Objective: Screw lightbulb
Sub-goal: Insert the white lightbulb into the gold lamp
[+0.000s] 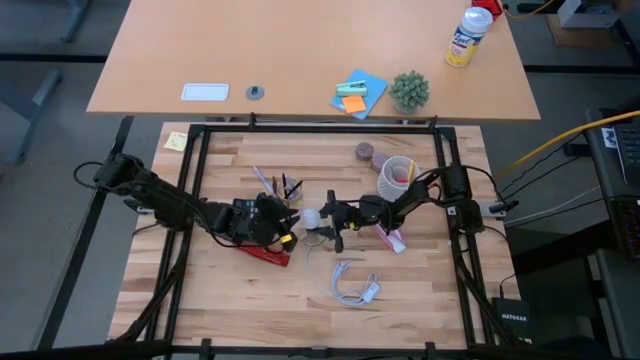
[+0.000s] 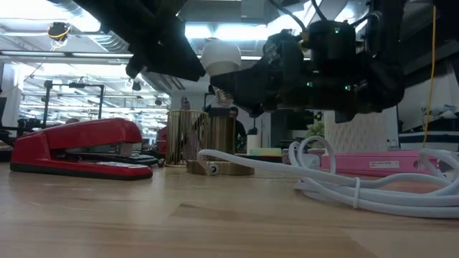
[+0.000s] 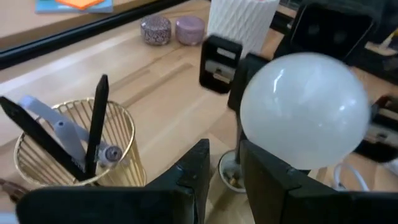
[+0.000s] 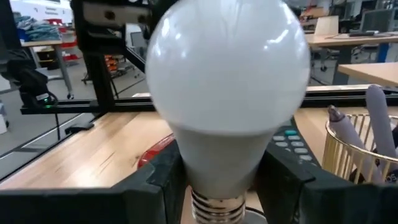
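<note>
1. While the right gripper (image 1: 326, 226) sits at the centre of the high view, its two dark fingers are closed around the neck of the round frosted-white lightbulb with a silvery screw end (image 4: 230, 81), holding it clear above the light wooden table (image 1: 220, 300).
2. Just to the bulb's left in the high view, the left gripper (image 3: 222, 168) has its fingers only narrowly parted; in its wrist view they sit low beside the globe, and whether they touch or hold anything cannot be told.
3. Judged from the grip on the smooth tapered neck, the bulb could slip or twist in the fingers if it is turned against resistance.
4. With the two grippers so close together, a small misjudged move could knock them against each other or tip the gold wire pen holder (image 3: 74, 146) standing near.
5. The lamp's open socket shows between the left gripper's fingers, below the bulb in the left wrist view.
6. At the lower left of the high view, the red stapler (image 2: 75, 147) is partly covered by the left arm.
</note>
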`<state>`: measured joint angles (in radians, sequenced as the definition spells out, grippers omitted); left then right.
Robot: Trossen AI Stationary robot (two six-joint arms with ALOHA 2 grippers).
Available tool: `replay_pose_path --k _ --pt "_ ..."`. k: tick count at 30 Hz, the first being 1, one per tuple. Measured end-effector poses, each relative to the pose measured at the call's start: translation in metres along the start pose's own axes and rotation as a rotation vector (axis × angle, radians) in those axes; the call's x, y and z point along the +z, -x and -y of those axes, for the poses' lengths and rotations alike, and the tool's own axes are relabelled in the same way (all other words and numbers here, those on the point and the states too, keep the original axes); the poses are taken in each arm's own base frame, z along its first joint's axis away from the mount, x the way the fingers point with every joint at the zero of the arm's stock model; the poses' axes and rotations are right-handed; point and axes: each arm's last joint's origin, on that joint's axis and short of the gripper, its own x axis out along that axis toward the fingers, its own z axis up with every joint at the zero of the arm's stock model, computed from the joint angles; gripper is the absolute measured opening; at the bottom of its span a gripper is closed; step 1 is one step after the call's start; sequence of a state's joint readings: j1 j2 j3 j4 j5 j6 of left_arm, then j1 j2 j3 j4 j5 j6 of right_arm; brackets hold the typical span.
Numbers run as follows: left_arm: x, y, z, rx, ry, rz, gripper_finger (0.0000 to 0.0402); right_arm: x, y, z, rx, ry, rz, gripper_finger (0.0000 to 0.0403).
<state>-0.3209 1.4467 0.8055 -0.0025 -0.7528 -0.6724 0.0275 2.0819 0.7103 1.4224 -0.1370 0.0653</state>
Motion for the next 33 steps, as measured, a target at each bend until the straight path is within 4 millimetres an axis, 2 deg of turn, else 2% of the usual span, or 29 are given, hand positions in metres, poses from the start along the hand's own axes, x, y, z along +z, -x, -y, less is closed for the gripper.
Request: replay_pose_path --k 8,21,33 --pt "0.004 -0.003 -0.002 0.004 0.014 0.014 0.0082 -0.022 0.002 0.003 -0.041 -0.036 0.031 0.0159" --pt "0.004 -0.003 -0.001 -0.002 -0.002 0.016 0.0082 -0.022 0.002 0.004 -0.091 -0.026 0.038 0.0159" --pt "0.019 -0.001 0.009 -0.087 -0.072 0.141 0.0082 -0.026 0.002 0.005 -0.113 -0.031 -0.003 0.0159"
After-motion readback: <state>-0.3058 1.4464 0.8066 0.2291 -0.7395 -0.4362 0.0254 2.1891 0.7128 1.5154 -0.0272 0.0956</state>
